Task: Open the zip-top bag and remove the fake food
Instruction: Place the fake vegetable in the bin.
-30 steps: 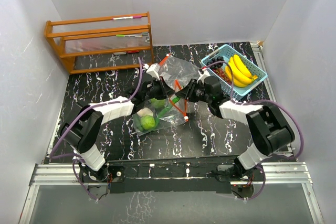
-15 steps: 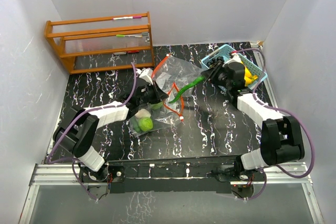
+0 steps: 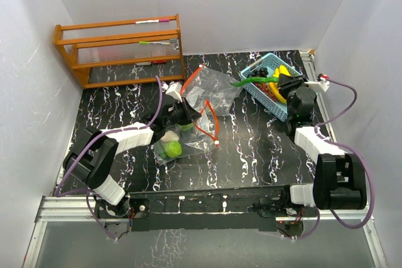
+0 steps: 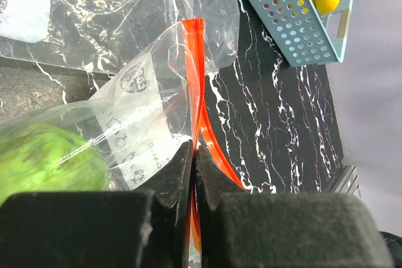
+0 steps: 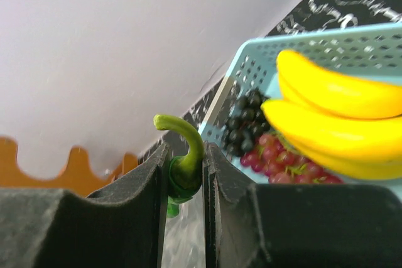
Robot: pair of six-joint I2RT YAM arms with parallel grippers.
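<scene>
The clear zip-top bag (image 3: pixel 210 89) lies mid-table with its orange zip strip (image 4: pixel 191 73) pulled apart. My left gripper (image 3: pixel 188 112) is shut on that strip (image 3: pixel 202 120); the left wrist view shows the fingertips (image 4: pixel 179 171) pinched on it. A round green fruit (image 3: pixel 171 149) sits inside the bag (image 4: pixel 44 161). My right gripper (image 3: pixel 281 82) is shut on a long green pepper (image 3: pixel 254 80), held by its stem end (image 5: pixel 186 167) above the light-blue basket (image 3: pixel 271 106). Yellow bananas (image 5: pixel 333 105) and dark grapes (image 5: pixel 245 123) lie in the basket.
A wooden rack (image 3: pixel 119 48) stands at the back left. The basket (image 5: pixel 301 48) sits at the back right near the wall, with red grapes (image 5: pixel 282 155) in it. White walls enclose the black marbled table (image 3: pixel 251 149).
My right gripper has pulled the green pepper out of the bag and carried it right, to above the basket. The left gripper has kept its hold on the zip strip.
</scene>
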